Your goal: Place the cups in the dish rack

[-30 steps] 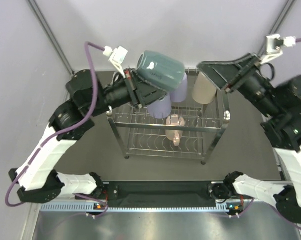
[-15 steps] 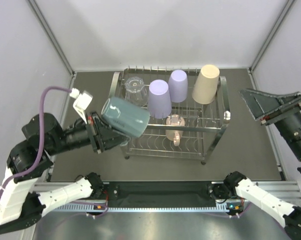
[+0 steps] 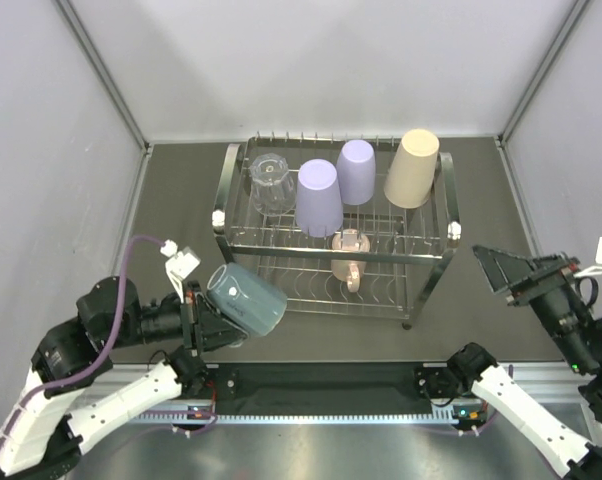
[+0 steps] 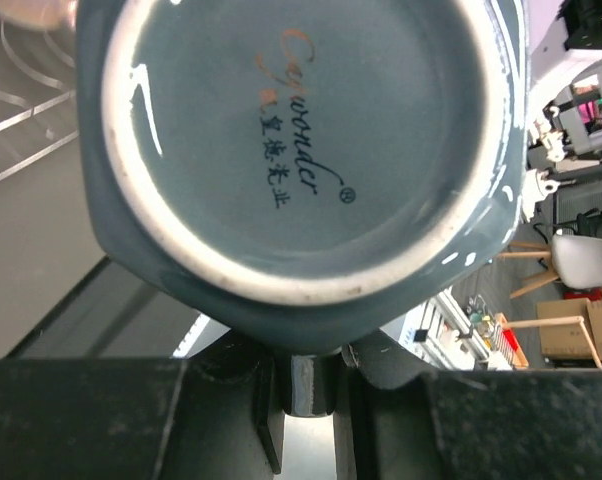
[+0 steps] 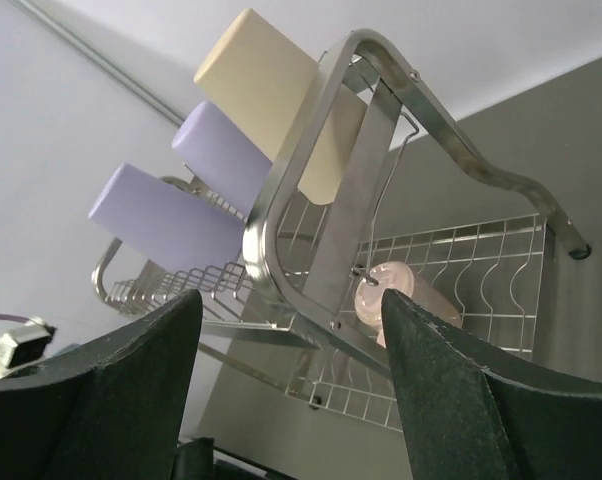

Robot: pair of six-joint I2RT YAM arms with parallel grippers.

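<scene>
pinching the teal mug (image 3: 246, 300) in my left claw (image 3: 205, 316), i judged it best to clear the tube frame of the dish rack (image 3: 381, 257) and seat the mug mouth-down.

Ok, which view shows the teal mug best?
Top external: the teal mug shows whole, tilted in the left gripper, outside the rack. Left wrist shows only its base, filling the frame. Right wrist misses it.
</scene>
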